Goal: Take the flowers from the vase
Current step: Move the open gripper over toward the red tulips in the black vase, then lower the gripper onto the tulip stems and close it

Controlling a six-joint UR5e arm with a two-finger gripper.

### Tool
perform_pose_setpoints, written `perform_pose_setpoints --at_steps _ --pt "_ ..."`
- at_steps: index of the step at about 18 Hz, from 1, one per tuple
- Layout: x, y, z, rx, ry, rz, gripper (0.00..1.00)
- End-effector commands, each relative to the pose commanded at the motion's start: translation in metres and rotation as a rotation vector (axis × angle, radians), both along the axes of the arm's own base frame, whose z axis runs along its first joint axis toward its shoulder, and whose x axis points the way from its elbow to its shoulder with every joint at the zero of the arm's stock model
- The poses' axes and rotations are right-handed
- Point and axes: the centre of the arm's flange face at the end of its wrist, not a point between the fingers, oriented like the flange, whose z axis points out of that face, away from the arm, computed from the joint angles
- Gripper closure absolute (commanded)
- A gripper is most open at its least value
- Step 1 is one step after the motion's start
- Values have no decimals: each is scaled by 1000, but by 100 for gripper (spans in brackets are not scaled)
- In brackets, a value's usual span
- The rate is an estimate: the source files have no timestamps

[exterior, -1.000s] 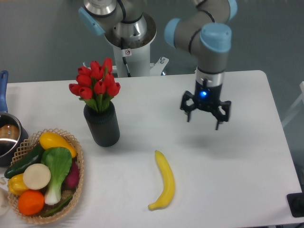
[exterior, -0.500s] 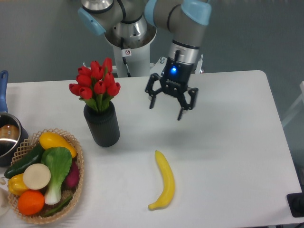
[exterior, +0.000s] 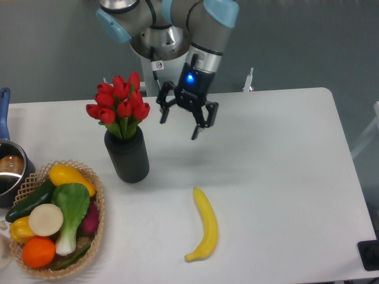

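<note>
The flowers point(exterior: 119, 105), a bunch of red closed tulip buds on green stems, stand upright in the vase point(exterior: 127, 155), a matte black ribbed cylinder on the left part of the white table. My gripper point(exterior: 178, 126) hangs above the table just to the right of the flowers, at about bud height. Its fingers are spread open and hold nothing. A gap separates it from the buds.
A yellow banana point(exterior: 205, 225) lies on the table in front of the gripper. A wicker basket point(exterior: 98, 201) of vegetables and fruit sits at the front left. A metal pot point(exterior: 10, 171) with a blue handle stands at the left edge. The robot base point(exterior: 159, 41) is behind the vase.
The gripper has swept from the right side of the table leftward and toward the back, ending close to the right of the flowers. It stayed open. Nothing else moved.
</note>
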Motion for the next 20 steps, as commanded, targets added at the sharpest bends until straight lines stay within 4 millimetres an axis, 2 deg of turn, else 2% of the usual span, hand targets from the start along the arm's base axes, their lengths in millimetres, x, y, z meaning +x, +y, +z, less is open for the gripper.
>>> perform_pose_setpoints --at_steps 14,20 --pt "38 38 -9 99 -95 -169 0" --pt "37 42 -15 114 -94 -199 1"
